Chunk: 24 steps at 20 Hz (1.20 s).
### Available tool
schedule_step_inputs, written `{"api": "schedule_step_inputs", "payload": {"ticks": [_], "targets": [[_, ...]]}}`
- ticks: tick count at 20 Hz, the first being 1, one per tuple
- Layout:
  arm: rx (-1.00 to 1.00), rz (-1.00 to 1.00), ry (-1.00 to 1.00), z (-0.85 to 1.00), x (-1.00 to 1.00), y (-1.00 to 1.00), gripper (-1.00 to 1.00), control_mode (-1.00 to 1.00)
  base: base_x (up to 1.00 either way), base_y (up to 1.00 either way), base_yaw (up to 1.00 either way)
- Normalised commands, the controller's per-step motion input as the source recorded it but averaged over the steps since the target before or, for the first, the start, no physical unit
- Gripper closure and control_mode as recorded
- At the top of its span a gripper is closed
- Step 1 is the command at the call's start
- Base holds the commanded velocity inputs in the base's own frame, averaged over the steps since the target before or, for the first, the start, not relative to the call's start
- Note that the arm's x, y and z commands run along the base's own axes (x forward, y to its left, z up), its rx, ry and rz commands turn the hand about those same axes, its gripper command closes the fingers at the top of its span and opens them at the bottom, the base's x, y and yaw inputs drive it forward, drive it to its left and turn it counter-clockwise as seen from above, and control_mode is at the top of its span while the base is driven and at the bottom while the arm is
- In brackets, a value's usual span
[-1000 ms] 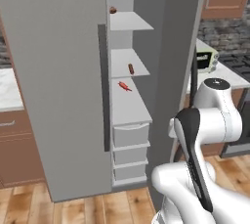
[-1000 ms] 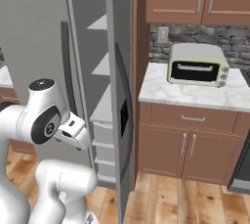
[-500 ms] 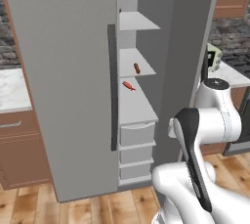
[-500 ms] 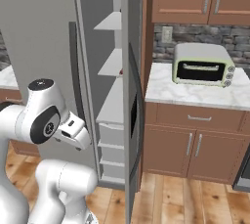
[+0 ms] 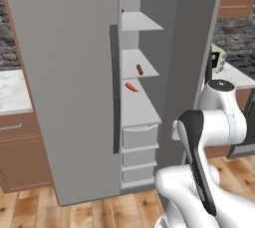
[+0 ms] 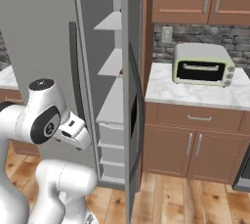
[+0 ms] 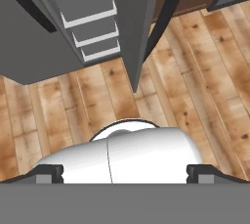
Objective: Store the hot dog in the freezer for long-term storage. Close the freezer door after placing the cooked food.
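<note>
The small slim reddish-brown hot dog [image 5: 131, 87] lies on a white shelf [image 5: 138, 106] inside the narrow grey freezer [image 5: 149, 33]. My two-finger gripper [image 7: 125, 171] is spread wide, holding nothing. The tall grey freezer door [image 6: 132, 105] stands ajar; I judge it rigid and light-swinging, best pushed flat near its free edge.

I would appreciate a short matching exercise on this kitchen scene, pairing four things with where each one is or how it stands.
Things:
1. hot dog
2. freezer door
3. toaster oven
4. gripper

Places or states:
A. on the marble counter right of the fridge
B. swung open
C. jaws wide apart, nothing between them
D. lying on a white shelf above the drawers

Pairs: 1-D, 2-B, 3-A, 4-C
</note>
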Motion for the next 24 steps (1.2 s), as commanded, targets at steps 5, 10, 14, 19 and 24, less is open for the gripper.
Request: {"api": "schedule_step_inputs", "payload": {"ticks": [5, 10, 14, 19, 24], "targets": [[0.0, 0.0, -0.02, 0.0, 0.0, -0.1, -1.0, -1.0, 0.0, -0.01, 0.0], [0.06, 0.01, -0.1, 0.0, 0.0, -0.54, -1.0, -1.0, 0.0, 0.0, 0.0], [0.08, 0.08, -0.23, 0.01, 0.14, -0.9, -1.0, -1.0, 0.0, 0.0, 0.0], [0.2, 0.29, -0.29, 0.03, 0.56, -0.94, -1.0, -1.0, 0.0, 0.0, 0.0], [0.21, 0.41, -0.38, 0.0, 0.64, -0.9, -1.0, -1.0, 0.0, 0.0, 0.0]]}}
